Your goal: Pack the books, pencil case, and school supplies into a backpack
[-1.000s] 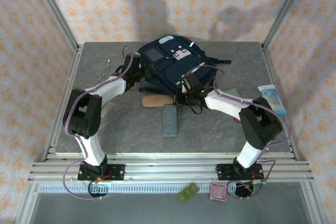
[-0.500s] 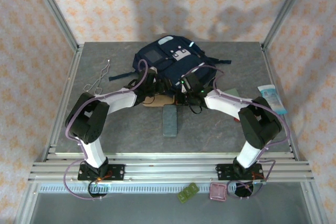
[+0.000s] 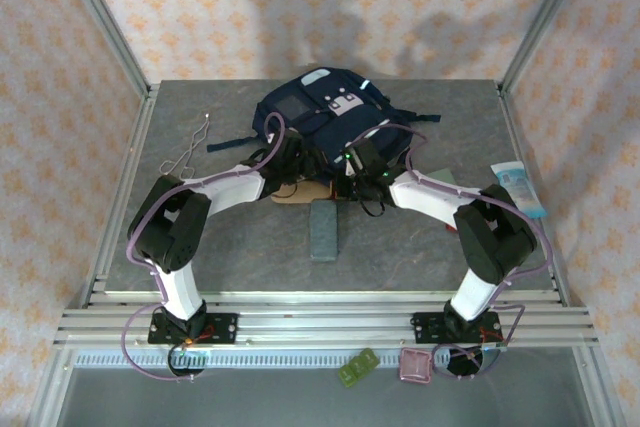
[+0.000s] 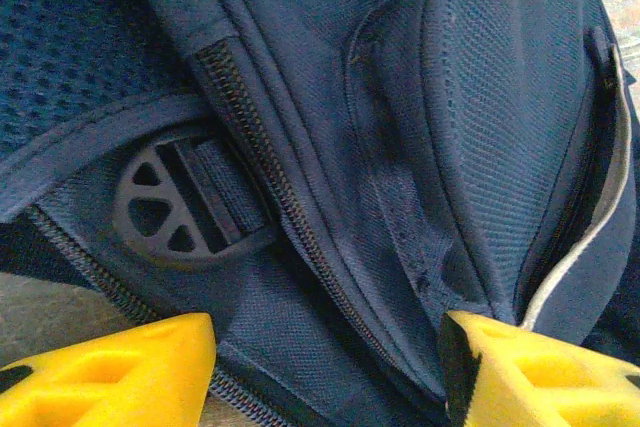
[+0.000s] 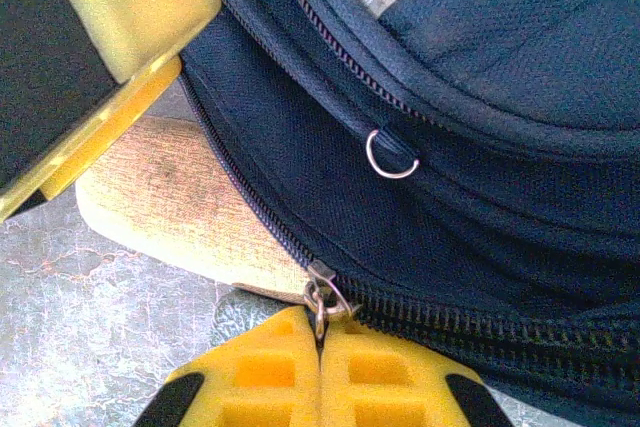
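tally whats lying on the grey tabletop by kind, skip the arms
backpack: 1
cases: 2, tan case and grey-blue case
pale blue-and-white packet: 1
bent wire: 1
grey-green piece: 1
total in view: 6

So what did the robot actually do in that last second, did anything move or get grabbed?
The left fingers swung in from the left side of the backpack to its near edge and spread wider; they grip nothing yet. The right fingers stayed shut on the zipper pull. The backpack, the tan case and the grey-blue case did not visibly move.
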You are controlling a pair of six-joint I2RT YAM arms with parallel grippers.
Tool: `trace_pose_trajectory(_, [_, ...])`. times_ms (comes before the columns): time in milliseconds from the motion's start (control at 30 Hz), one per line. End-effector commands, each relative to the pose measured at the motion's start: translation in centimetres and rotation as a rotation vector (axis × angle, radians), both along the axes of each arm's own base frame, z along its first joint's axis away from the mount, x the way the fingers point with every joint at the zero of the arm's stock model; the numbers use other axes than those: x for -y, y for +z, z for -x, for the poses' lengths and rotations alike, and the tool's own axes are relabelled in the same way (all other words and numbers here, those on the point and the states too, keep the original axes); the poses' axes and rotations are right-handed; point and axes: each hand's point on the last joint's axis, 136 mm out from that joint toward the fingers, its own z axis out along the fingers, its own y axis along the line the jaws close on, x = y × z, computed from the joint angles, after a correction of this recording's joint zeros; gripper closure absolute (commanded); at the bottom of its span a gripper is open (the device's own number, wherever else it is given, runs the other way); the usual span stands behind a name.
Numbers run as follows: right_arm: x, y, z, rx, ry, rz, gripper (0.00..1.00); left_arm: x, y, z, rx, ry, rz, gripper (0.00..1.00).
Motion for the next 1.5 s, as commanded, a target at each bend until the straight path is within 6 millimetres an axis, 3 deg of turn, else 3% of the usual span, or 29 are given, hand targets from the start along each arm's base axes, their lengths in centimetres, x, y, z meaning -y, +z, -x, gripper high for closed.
trace_pose_trajectory(0, [-0.5, 2.0, -0.6, 0.056, -0.009, -0.049, 1.00, -1.9, 1.0, 0.9, 0.006, 0.059, -0.048, 0.36])
trace_pose_trajectory(167, [-0.6, 2.2, -0.7, 0.060, -0.011, -0.054, 1.00, -2.3, 0.6, 0.9, 0.002, 0.062, -0.074, 0.36])
trace_pose_trajectory(500, [-0.5, 2.2, -0.5, 0.055, -0.010, -0.055, 1.00, -0.6, -1.7, -2.0, -0.015, 0.036, -0.088, 0.36])
trace_pose_trajectory(567, [-0.6, 2.1, -0.4, 0.047, -0.004, -0.058, 1.00, -0.5, -1.5, -2.5, -0.008, 0.035, -0.094, 0.44])
trace_pose_trajectory(600, [-0.6, 2.0, -0.3, 0.043, 0.000, -0.058, 1.00, -0.5, -2.4, -2.7, -0.021, 0.034, -0.103, 0.52])
trace_pose_trajectory(733, [-0.6, 1.9, -0.1, 0.041, 0.012, -0.049, 1.00, -0.2, -2.5, -3.2, -0.029, 0.020, -0.081, 0.95])
trace_pose_trajectory(767, [-0.5, 1.9, -0.1, 0.044, 0.011, -0.047, 1.00, 0.0, -2.2, -3.2, -0.025, 0.014, -0.073, 1.00])
trace_pose_trajectory(933, [0.1, 1.9, -1.1, 0.066, -0.043, -0.020, 1.00, 0.8, -0.5, -2.6, -0.003, -0.027, -0.017, 1.00])
trace_pose_trajectory(1033, [1.1, 1.0, -1.4, 0.045, -0.076, 0.050, 1.00, -0.3, 0.8, -2.8, 0.035, -0.006, -0.054, 1.00])
trace_pose_trajectory(1200, [4.3, -0.5, -0.4, 0.001, -0.116, 0.162, 1.00, -2.5, 0.9, -3.5, 0.036, 0.028, -0.058, 1.00])
trace_pose_trajectory(1467, [13.8, -1.7, 0.8, -0.016, -0.279, 0.350, 1.00, -4.3, 2.1, -4.6, 0.072, 0.039, -0.095, 1.00])
